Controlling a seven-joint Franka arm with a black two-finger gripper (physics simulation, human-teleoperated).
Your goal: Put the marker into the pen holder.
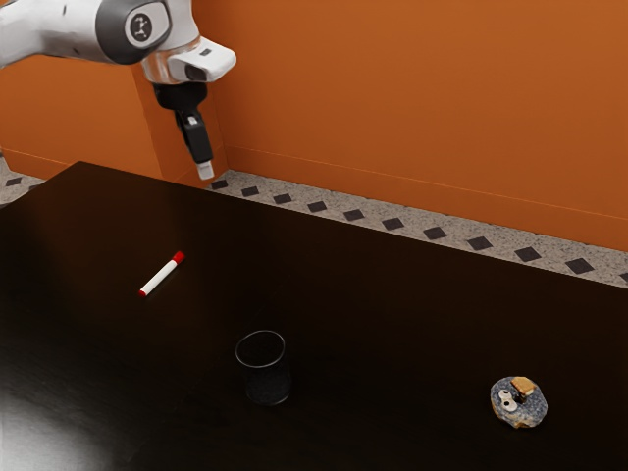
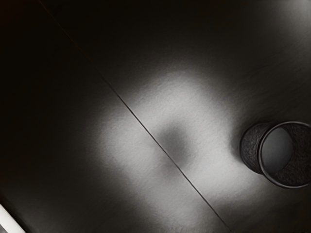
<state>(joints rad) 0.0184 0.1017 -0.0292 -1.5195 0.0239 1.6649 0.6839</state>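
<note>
Black two-finger claw (image 1: 205, 171) hangs above dark tbl. (image 1: 373, 285), opening & hold unclear; slim red-and-white marker (image 1: 161, 276), upright black cylindrical pen holder (image 1: 267, 381) below, apart.

on the table (image 1: 392, 304), from the exterior view's left, lie marker (image 1: 160, 276), pen holder (image 1: 267, 384) and another object (image 1: 530, 406).

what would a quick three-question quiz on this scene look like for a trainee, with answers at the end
1. True or false: the marker lies on the table, outside the pen holder.
2. Multiple choice: what colour is most of the marker's body? a) green b) white c) blue
3. Fill in the blank: from the pen holder, the round, blue-patterned object lies toward the exterior view's ____.

Key: 1. true; 2. b; 3. right
</note>
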